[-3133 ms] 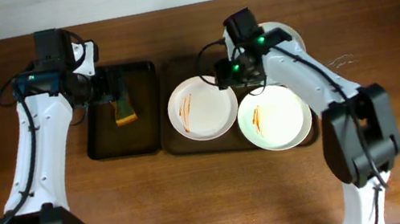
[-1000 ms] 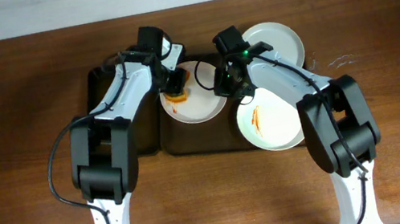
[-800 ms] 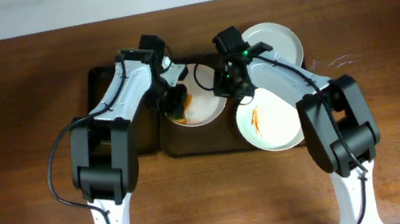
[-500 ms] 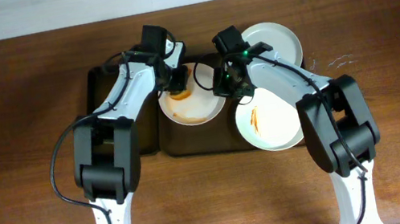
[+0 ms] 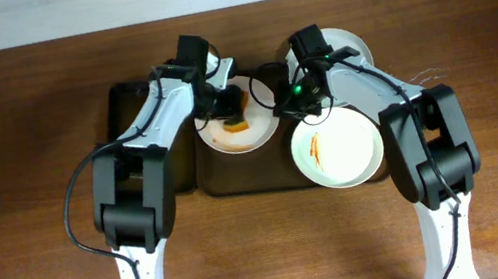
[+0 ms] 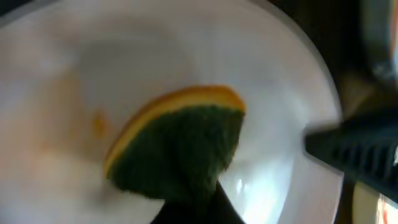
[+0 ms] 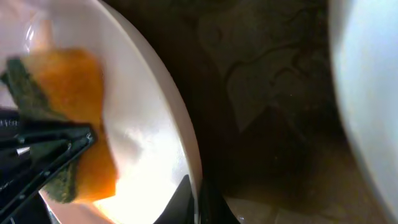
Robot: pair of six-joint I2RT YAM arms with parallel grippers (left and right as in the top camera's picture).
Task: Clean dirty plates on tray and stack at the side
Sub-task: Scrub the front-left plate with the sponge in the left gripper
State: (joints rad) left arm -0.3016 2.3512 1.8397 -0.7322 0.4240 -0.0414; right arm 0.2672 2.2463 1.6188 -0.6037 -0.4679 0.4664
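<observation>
The left end effector [image 5: 227,111] is clamped on a sponge [image 5: 237,121] and presses it against the inside of the dirty plate [image 5: 227,141], which sits on the left half of the dark tray [image 5: 245,176]. In the left wrist view the sponge [image 6: 180,149] shows its green scouring face with an orange layer along the upper edge, and faint orange smears mark the white plate [image 6: 74,93] around it. The right end effector [image 5: 291,102] is closed on that plate's right rim. In the right wrist view the rim [image 7: 180,124] runs down between its fingers, and the orange side of the sponge [image 7: 74,93] lies inside the plate.

A second dirty plate [image 5: 349,158], streaked with orange near its middle, rests on the right part of the tray, its lower edge reaching over the tray's border. A clean plate [image 5: 355,44] lies at the upper right, partly hidden under the right arm. The tray stands on the brown wooden table [image 5: 44,245].
</observation>
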